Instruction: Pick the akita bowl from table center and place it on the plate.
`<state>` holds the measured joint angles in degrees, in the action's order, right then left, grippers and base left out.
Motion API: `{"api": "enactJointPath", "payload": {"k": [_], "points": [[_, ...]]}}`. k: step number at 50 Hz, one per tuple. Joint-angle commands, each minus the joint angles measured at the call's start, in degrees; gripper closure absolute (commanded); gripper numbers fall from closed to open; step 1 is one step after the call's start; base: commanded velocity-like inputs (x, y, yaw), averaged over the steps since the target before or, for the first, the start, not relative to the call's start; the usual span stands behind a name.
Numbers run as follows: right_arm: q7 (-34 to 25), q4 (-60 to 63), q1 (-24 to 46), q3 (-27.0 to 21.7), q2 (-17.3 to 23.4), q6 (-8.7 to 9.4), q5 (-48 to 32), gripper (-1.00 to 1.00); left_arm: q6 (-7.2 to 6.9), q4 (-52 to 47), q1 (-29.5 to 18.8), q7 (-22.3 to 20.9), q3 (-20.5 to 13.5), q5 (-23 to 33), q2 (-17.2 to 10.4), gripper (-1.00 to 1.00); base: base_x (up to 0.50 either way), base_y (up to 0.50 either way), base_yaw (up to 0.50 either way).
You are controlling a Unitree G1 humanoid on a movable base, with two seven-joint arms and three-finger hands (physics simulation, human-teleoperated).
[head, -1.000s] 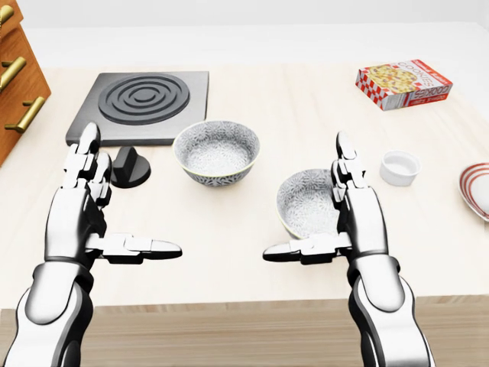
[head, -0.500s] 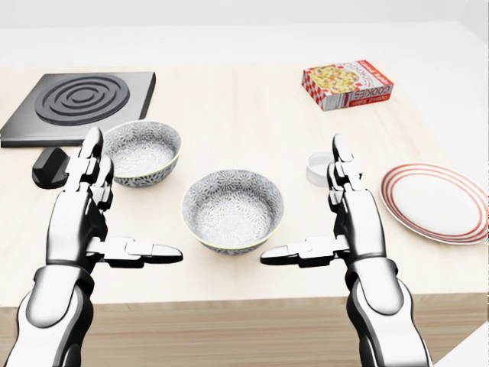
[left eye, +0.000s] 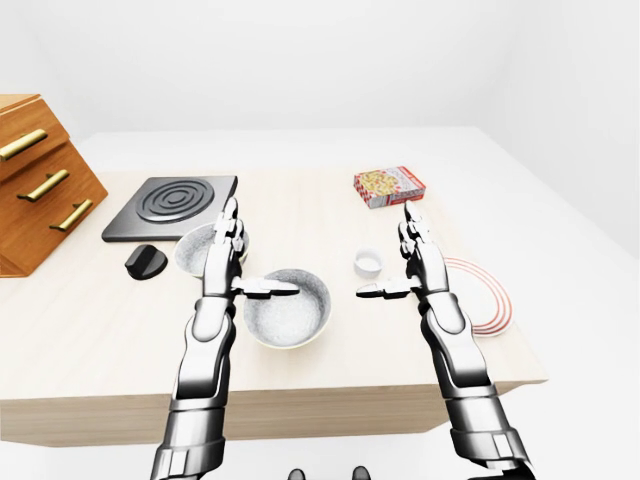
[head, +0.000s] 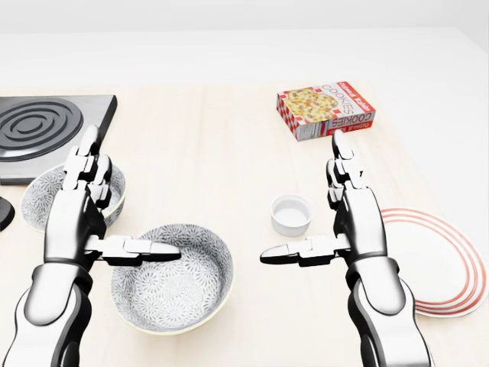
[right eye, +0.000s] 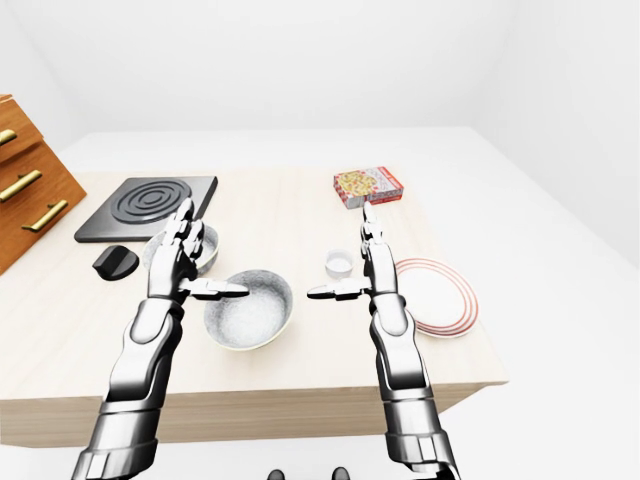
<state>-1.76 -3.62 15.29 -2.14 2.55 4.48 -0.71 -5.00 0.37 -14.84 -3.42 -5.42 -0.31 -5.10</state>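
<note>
Left robot hand (head: 95, 210): fingers spread apart and extended, thumb reaching rightward over the rim of the akita bowl (head: 174, 277); nothing gripped, and contact with the rim cannot be told.
Right robot hand (head: 336, 222): fingers apart, pointing toward the top of the head view, thumb stretched leftward; empty, held above the bench (head: 221, 145) between the ramekin (head: 291, 215) and the plate (head: 451, 260).
Akita bowl: round, patterned grey inside, pale rim; upright, mouth facing up, no long axis to speak of; sits on the bench at lower left of centre in the head view, well apart from the plate.
Second bowl (head: 42, 200): same pattern, upright, at the left, partly hidden behind the left robot hand.
Plate: white with red rings, flat on the bench at the right edge, partly covered by the right forearm.
Ramekin: small, white, upright, just left of the right robot hand.
Cookie box (head: 325, 111): red and white, lying flat, near the top.
Stove plate (head: 38, 130): dark, ringed, upper left.
Black knob (left eye: 146, 261): beside the stove plate.
Wooden drawer unit (left eye: 40, 185): brass handles, far left in the left-eye view.
</note>
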Motion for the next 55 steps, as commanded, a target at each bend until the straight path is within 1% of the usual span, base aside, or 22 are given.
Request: {"api": "enactJointPath", "payload": {"k": [1,9,15,16,18,20,21,22,23,24,25,26,27,31,32,34,36,41,44,48,52,55], "points": [[-0.24,0.79,-0.26,-0.08,-0.08,0.52,0.26,-1.00,0.00,-0.74,0.42,0.23,-0.04,0.09,-0.20,-1.00,0.00,0.00,0.00],[-0.47,2.06,-0.50,-0.47,0.25,0.52,0.36,-1.00,0.00,-2.15,0.03,0.63,-0.27,0.36,-0.41,-1.00,0.00,0.00,0.00],[-0.76,2.67,-0.75,-0.56,0.35,0.52,0.38,-1.00,0.00,0.59,-1.31,1.32,-2.15,1.15,-2.26,-1.00,0.00,0.00,0.00],[-0.79,2.58,-0.75,-0.51,0.35,0.52,0.30,-1.00,0.00,2.07,-1.96,1.35,-2.86,1.90,-3.47,-1.00,0.00,0.00,0.00],[-0.77,2.33,-0.69,-0.45,0.32,0.52,0.14,-1.00,0.00,4.12,-3.08,1.41,-3.05,3.93,-4.77,-1.00,0.00,0.00,0.00],[-0.76,1.98,-0.57,-0.28,0.24,0.52,-0.11,-1.00,1.59,7.77,-4.38,1.61,-3.64,5.78,-6.18,-1.00,0.00,0.00,0.00],[-0.69,1.63,-0.39,-0.11,0.18,0.52,-0.38,-1.00,2.82,11.71,-6.46,2.40,-3.91,8.41,-8.01,-1.00,0.00,0.00,0.00],[-0.70,1.57,-0.36,-0.06,0.15,0.52,-0.50,-1.00,3.88,13.53,-7.30,2.51,-4.06,9.52,-8.71,-1.00,0.00,0.00,0.00],[-0.66,1.45,-0.26,0.00,0.11,0.52,-0.66,-1.00,5.51,16.24,-8.47,3.02,-4.14,11.23,-9.76,-1.00,0.00,0.00,0.00],[-0.68,1.34,-0.20,0.03,0.08,0.52,-0.74,-1.00,6.76,18.05,-9.24,3.80,-4.28,12.58,-10.36,-1.00,0.00,0.00,0.00],[-0.70,1.17,-0.17,0.04,0.06,0.52,-0.79,-1.00,8.52,20.07,-10.11,4.59,-4.54,13.43,-10.95,-1.00,0.00,0.00,0.00],[-0.68,0.87,-0.12,0.10,0.04,0.52,-0.95,-1.00,10.00,22.98,-11.38,5.79,-4.46,15.53,-12.18,-1.00,0.00,0.00,0.00],[-0.70,0.72,-0.07,0.27,0.03,0.52,-1.24,-1.00,10.00,27.54,-13.35,7.07,-4.50,17.35,-13.59,-1.00,0.00,0.00,0.00],[-0.83,0.84,0.05,0.31,0.02,0.52,-1.71,-1.00,10.00,36.19,-16.79,9.16,-3.94,20.79,-15.73,-1.00,0.00,0.00,0.00],[-0.80,0.90,0.14,0.35,0.04,0.52,-1.91,-1.00,10.00,40.50,-18.32,10.23,-3.17,22.85,-16.65,-1.00,0.00,0.00,0.00],[-0.78,0.59,0.30,0.44,0.01,0.52,-2.23,-1.00,10.00,45.29,-20.02,11.45,-2.52,24.82,-17.44,-1.00,0.00,0.00,0.00],[-0.67,-0.11,0.68,0.50,-0.04,0.52,-2.56,-1.00,10.00,51.53,-22.37,14.01,-1.15,28.46,-18.54,-1.00,0.00,0.00,0.00],[-0.75,-0.65,0.80,0.66,-0.05,0.52,-3.19,-1.00,10.00,61.12,-26.59,17.66,0.58,33.51,-19.93,-1.00,0.00,0.00,0.00],[-0.75,-0.77,0.75,0.50,-0.02,0.52,-3.27,-1.00,10.00,65.28,-28.27,19.98,1.94,36.97,-20.59,-1.00,0.00,0.00,0.00],[-0.77,-1.78,0.63,0.59,-0.04,0.52,-3.54,-1.00,10.00,67.48,-29.28,22.11,3.08,40.63,-21.12,-1.00,0.00,0.00,0.00],[-0.91,-1.71,0.29,0.60,-0.04,0.52,-3.68,-1.00,10.00,69.52,-30.63,23.82,3.98,44.09,-21.45,-1.00,0.00,0.00,0.00],[-0.98,-1.51,0.01,0.62,-0.06,0.52,-3.79,-1.00,10.00,70.45,-31.73,24.00,4.12,45.54,-21.34,-1.00,0.00,0.00,0.00]]}}
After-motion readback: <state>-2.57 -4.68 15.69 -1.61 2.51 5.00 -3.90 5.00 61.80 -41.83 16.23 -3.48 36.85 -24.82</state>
